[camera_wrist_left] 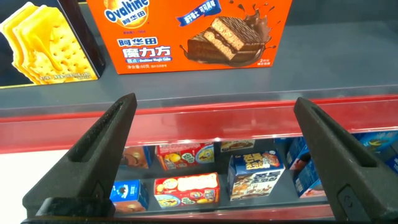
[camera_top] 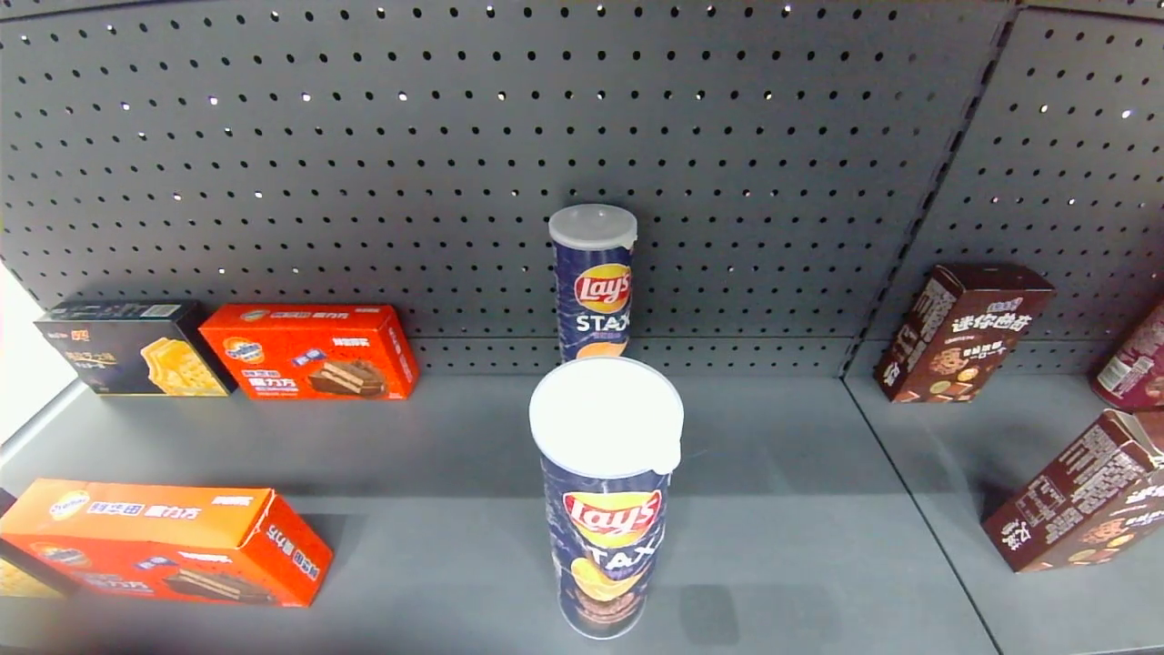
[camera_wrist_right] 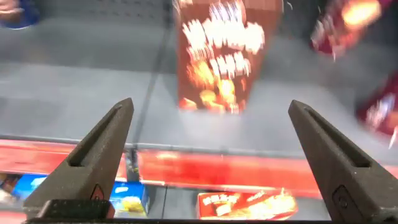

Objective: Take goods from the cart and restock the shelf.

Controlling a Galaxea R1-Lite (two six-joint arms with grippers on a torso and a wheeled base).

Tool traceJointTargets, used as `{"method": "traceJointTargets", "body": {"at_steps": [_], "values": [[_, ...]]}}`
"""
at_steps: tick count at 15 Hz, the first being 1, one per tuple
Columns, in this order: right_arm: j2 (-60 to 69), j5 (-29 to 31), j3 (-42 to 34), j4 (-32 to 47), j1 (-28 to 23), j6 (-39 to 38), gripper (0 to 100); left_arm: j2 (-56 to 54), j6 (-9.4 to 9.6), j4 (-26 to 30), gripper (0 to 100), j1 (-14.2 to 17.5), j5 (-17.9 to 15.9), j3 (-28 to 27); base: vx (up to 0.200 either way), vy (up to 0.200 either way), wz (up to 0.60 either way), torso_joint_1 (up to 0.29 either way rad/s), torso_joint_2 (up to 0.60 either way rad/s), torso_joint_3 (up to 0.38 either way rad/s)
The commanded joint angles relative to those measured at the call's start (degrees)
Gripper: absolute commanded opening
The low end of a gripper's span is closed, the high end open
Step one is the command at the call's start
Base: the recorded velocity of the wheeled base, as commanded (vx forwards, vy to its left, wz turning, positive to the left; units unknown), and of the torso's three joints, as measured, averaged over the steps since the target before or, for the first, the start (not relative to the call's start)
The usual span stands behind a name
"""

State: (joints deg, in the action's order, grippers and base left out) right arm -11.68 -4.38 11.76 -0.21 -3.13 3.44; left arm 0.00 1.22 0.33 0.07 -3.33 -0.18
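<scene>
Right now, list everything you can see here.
cans: two, dark blue, shelf centre, one behind the other.
orange boxes: two, orange, left, front and back.
black boxes: two, black, far left, front and back.
brown boxes: two, brown, right, front and back.
cans: two, dark red, right edge.
shelf: one, grey.
small boxes: several, mixed colours, lower shelf.
left end effector: one, black, open, before the shelf's red edge.
right end effector: one, black, open, before the red edge.
</scene>
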Motion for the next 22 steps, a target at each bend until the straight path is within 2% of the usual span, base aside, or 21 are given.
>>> {"method": "traceJointTargets", "body": {"at_steps": [1,3,5,12,14,15,22], "values": [[6.3,0.3,-11.8,-5.9,-2.4,-2.8,100,0.1,0.01,0.0,100,0.0,0.0,0.0,0.0,0.0,0.0,0.0,0.0,0.0],[6.3,1.3,-11.7,-3.7,-2.5,-3.0,100,0.1,0.01,-0.1,100,0.0,0.1,0.0,0.0,0.0,0.0,0.0,0.0,0.0],[6.3,10.2,-11.6,0.9,-2.5,-5.0,100,0.1,0.1,-0.1,100,0.0,0.0,0.0,0.0,0.0,0.0,0.0,0.0,0.0],[6.2,8.6,-11.7,0.5,-2.1,-3.6,100,0.1,0.01,-0.1,100,0.0,0.1,0.0,0.0,0.0,0.0,0.0,0.0,0.0],[8.3,8.6,-11.8,0.4,4.5,-3.5,100,0.1,0.01,-0.1,100,0.0,0.1,0.0,0.0,0.0,0.0,0.0,0.0,0.0],[11.1,8.3,-11.8,0.1,2.7,-3.9,100,0.1,0.01,-0.2,100,0.0,0.1,0.1,0.0,0.0,0.0,0.0,0.0,0.0],[11.2,8.2,-11.8,0.2,3.1,-3.5,100,0.1,0.01,-0.2,100,0.0,0.1,0.1,0.0,0.0,0.0,0.0,0.0,0.0]]}}
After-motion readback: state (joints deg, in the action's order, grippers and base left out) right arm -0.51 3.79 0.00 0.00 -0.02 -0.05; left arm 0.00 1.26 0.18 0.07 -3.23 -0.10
